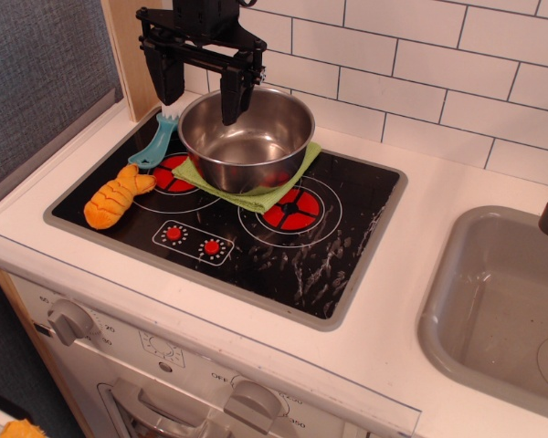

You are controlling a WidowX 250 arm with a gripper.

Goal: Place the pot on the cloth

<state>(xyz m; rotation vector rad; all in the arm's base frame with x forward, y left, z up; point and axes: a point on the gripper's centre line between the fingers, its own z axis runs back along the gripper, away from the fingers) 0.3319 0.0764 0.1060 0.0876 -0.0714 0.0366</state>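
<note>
The shiny steel pot point(248, 139) sits upright on the light-green cloth point(267, 192) at the back left of the black stovetop. The cloth shows only at the pot's front and right edges. My black gripper point(201, 99) hangs open above the pot's back-left rim. One finger is outside the pot on the left, the other over the pot's inside. It holds nothing.
An orange plush toy point(116, 196) lies at the stovetop's left front. A blue brush point(155, 141) lies left of the pot under the gripper. A grey sink basin point(502, 310) is at the right. A tiled wall stands close behind the pot.
</note>
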